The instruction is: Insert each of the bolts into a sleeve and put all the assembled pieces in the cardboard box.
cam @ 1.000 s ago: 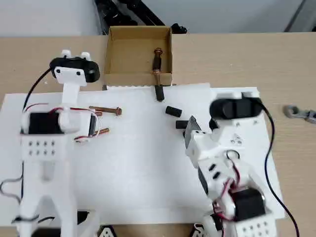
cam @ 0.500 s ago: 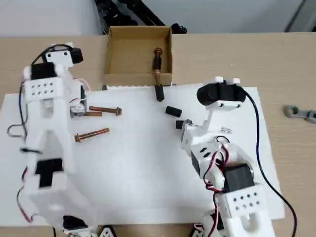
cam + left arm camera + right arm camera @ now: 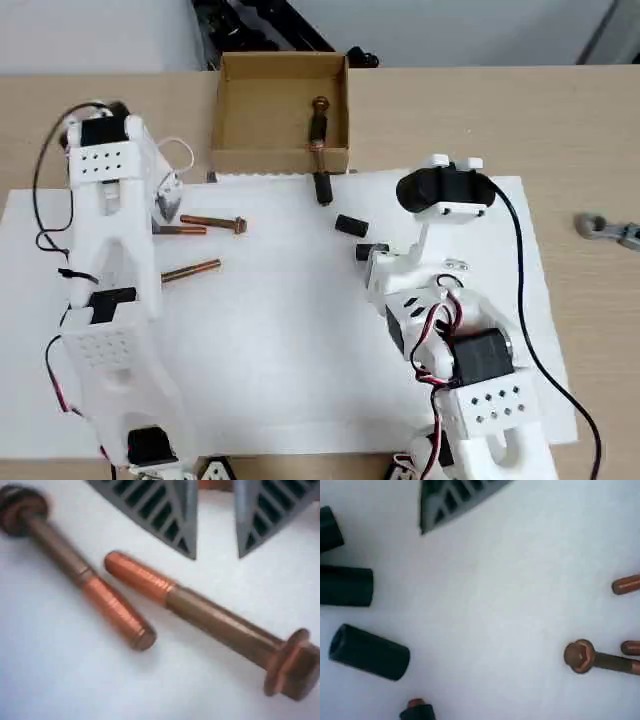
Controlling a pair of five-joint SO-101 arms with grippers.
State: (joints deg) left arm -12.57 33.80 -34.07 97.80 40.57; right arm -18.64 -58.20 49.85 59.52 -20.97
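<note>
Pale wooden bench (image 3: 560, 110), most of it under a large white foam sheet (image 3: 290, 340). At the top centre of the high view, an open brown cardboard box (image 3: 240, 110) on the bare wood, touching the sheet's far edge. Inside, along the box's right wall, an assembled piece (image 3: 318, 125): a copper-coloured bolt with a short black cylindrical sleeve round its shank, head toward the frame's top. Just below the box's near wall and in line with that piece, a second black sleeve (image 3: 322, 187) on the sheet. Lower and to the right, a third black sleeve (image 3: 351, 226), then a fourth sleeve (image 3: 368, 251) partly under the right arm.

Left of centre, three long copper-coloured flanged bolts loose on the sheet. Upper bolt (image 3: 213, 223) with its head toward the frame's centre, a middle bolt (image 3: 185, 230) just beside it, a lower bolt (image 3: 190, 270) apart and tilted; the last two partly hidden by the left arm.

Left tool (image 3: 217, 555) low over these bolts, only partly open, grey ribbed fingers (image 3: 165, 515) with nothing between them. Close beneath, one bolt shank (image 3: 220, 622) beside a neighbouring bolt (image 3: 85, 575), heads at opposite ends.

Right tool (image 3: 440, 507) low over the sheet near the loose sleeves; cannot tell whether spread or closed.

Small grey metal part (image 3: 600, 228) on bare wood at the right edge.
</note>
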